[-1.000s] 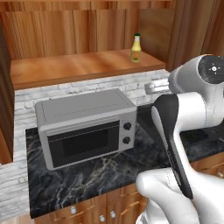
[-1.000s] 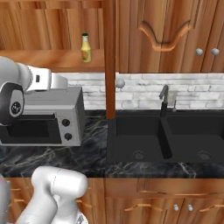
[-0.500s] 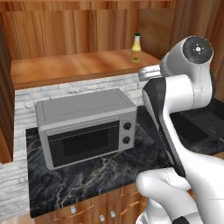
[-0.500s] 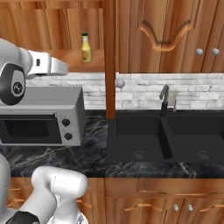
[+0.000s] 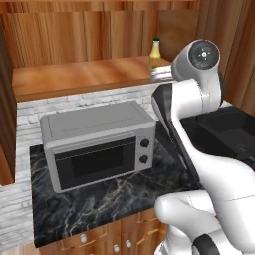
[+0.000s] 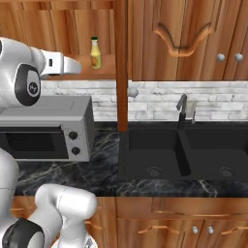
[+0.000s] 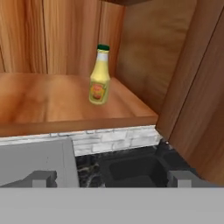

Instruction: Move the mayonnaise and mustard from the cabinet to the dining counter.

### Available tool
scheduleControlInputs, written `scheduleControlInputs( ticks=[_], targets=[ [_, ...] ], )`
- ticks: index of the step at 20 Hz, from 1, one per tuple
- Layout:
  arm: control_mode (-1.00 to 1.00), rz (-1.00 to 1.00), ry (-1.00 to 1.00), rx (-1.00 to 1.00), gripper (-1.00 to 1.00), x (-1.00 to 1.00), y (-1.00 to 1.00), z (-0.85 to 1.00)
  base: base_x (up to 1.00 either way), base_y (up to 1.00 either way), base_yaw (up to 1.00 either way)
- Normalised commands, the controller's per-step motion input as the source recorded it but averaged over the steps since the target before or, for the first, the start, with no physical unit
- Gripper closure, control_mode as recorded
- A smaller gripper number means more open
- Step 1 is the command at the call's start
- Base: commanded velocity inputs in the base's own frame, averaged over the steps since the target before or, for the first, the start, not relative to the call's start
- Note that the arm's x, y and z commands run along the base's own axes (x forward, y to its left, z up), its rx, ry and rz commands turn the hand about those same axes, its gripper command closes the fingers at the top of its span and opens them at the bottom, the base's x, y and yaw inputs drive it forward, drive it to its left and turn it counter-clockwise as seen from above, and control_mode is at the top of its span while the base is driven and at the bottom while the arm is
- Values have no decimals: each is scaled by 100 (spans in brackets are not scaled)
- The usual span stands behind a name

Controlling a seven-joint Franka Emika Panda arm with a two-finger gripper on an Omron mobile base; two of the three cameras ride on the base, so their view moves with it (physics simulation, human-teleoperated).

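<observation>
At the upper middle of the left base view, the mustard (image 5: 156, 54) stands upright on the wooden shelf of the open cabinet (image 5: 79, 74), near the shelf's right end and close to the cabinet's inner side wall. In the right base view the same bottle (image 6: 95, 53) sits in the upper left of the frame, just left of the cabinet's open door edge (image 6: 121, 63). In the hand view the mustard (image 7: 100, 76) shows a little above centre, its dark green cap on top and its orange label facing the camera, resting on the shelf board (image 7: 52, 103) with bare wood around it.

The gripper (image 7: 111, 178) has its jaws spread fully wide and holds nothing; its two dark fingertips (image 7: 41, 178) rise at the bottom of the hand view, well apart from each other and below the shelf edge. In the right base view the hand (image 6: 63, 65) points toward the bottle from the left, near it but not touching.

Below the shelf, a grey microwave (image 5: 99, 142) stands on the black marble worktop (image 5: 109, 194) at the centre left of the left base view. A black double sink (image 6: 184, 155) with a dark faucet (image 6: 181, 109) takes up the lower right of the right base view, backed by a pale brick wall (image 6: 160, 99).
</observation>
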Motion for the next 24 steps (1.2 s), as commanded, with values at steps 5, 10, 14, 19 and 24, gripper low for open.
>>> scheduleControlInputs(
  ticks=[5, 10, 14, 19, 24],
  targets=[
    [-100, -6, 0, 0, -100, 57, 3, 2, 0, 0, 0],
    [-100, -8, 1, 0, -100, 56, 0, 0, 0, 0, 0],
    [-100, -6, 6, 5, -100, 56, 0, 0, 0, 0, 0],
    [-100, -2, 1, 8, -100, 45, 0, 0, 0, 0, 0],
    [-100, 0, -1, 6, -100, 34, 0, -8, 0, 0, 0]
  ],
)
